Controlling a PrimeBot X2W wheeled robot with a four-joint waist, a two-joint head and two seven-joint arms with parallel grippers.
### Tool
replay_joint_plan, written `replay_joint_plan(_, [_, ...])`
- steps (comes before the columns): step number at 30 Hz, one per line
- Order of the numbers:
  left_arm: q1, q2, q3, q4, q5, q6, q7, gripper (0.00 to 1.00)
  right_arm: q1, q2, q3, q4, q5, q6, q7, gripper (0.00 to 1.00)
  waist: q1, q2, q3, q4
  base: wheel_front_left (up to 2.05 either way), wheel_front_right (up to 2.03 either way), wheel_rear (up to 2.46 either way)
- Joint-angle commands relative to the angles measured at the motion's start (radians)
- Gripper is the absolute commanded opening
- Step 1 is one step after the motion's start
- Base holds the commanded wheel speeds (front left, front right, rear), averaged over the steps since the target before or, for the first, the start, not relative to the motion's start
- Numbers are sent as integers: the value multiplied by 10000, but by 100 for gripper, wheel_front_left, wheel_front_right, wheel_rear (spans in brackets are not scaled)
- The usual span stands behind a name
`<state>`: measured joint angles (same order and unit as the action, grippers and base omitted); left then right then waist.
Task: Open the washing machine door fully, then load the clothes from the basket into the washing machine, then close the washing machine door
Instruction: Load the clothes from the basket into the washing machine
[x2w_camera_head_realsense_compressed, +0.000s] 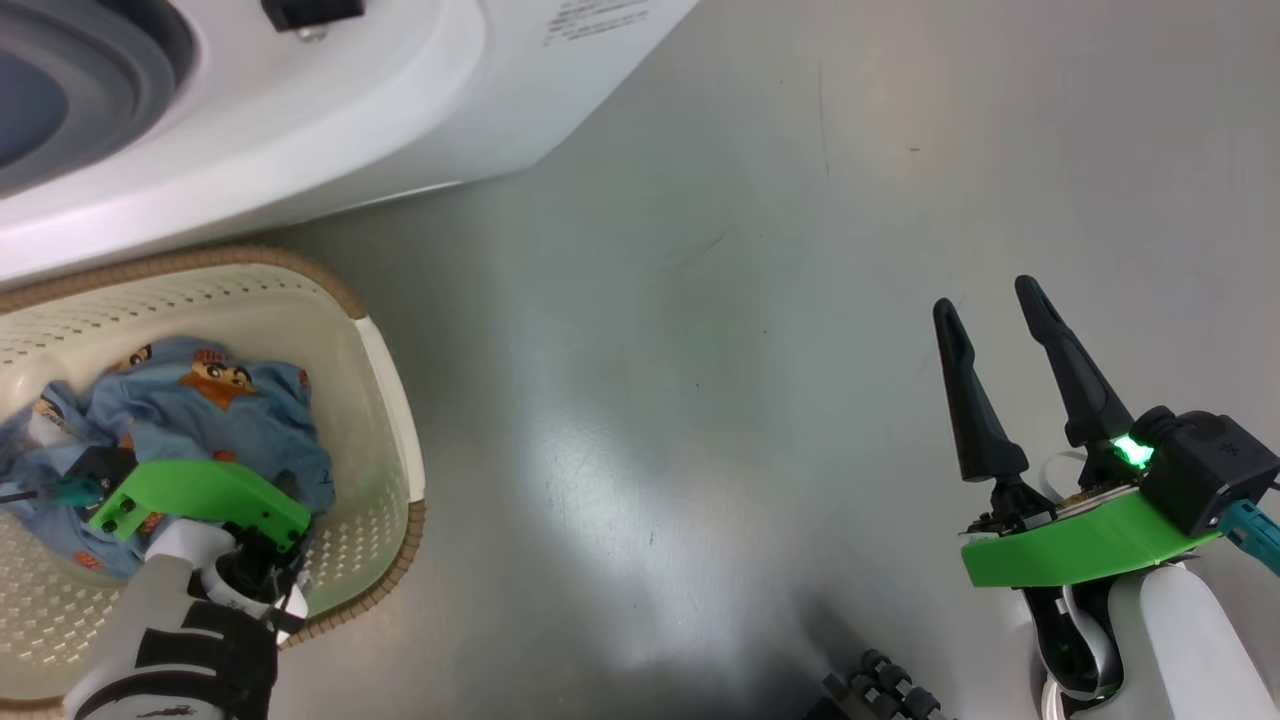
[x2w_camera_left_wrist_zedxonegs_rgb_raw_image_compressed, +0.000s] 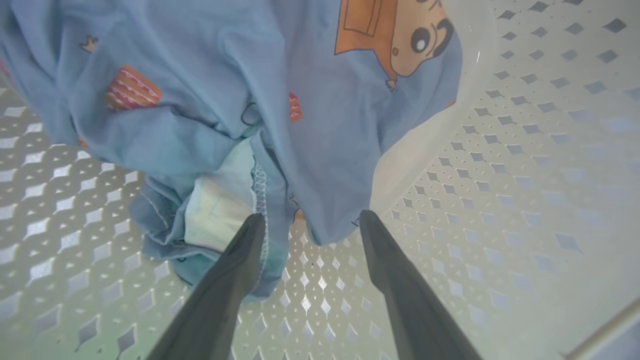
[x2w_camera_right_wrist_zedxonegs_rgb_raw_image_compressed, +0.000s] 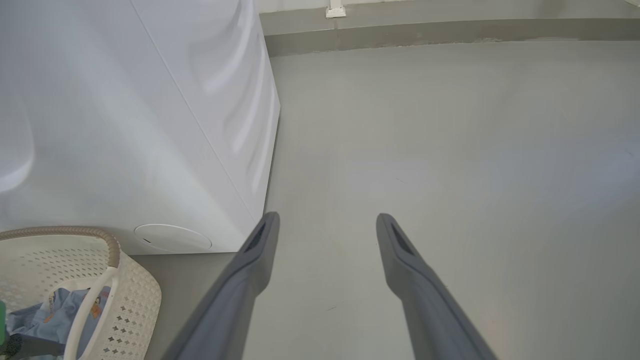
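— Where are the clothes?
— The crumpled blue cloth with orange cartoon prints (x2w_camera_head_realsense_compressed: 205, 410) lies bunched in the small oval cream-white perforated plastic basket (x2w_camera_head_realsense_compressed: 385, 400). That sits just beside the big white front-loading washing machine (x2w_camera_head_realsense_compressed: 350, 120).
— Loading step, then?
— I'd say so. The left gripper (x2w_camera_left_wrist_zedxonegs_rgb_raw_image_compressed: 310, 220) is down in the basket, its fingers spread wide astride a fold, gripping nothing. Next it should close on that fold and lift toward the grey rubber gasket (x2w_camera_head_realsense_compressed: 90, 70).
— The other one?
— The right gripper (x2w_camera_head_realsense_compressed: 985, 295) hangs wide open and empty over the grey floor (x2w_camera_head_realsense_compressed: 700, 350).
— Anything unclear?
— I can't tell how far the door stands open. The basket's far side is cut off, and more cloth may lie under the blue.
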<state>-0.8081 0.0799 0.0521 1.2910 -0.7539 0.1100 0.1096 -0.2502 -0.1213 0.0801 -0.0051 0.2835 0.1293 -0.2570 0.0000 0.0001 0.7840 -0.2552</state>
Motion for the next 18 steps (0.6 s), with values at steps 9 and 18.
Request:
replay_joint_plan(9, [89,251,99,-8,-111,-152,-179,100,21,-204,61,-288,-59,14,-48,100,0,-1,265,75,0,0,0])
replay_joint_plan(18, [16,356,67,-4,-182,-278,-191,100,-47,-268,52,-347,-64,14,-48,100,0,-1,456,131,0,0,0])
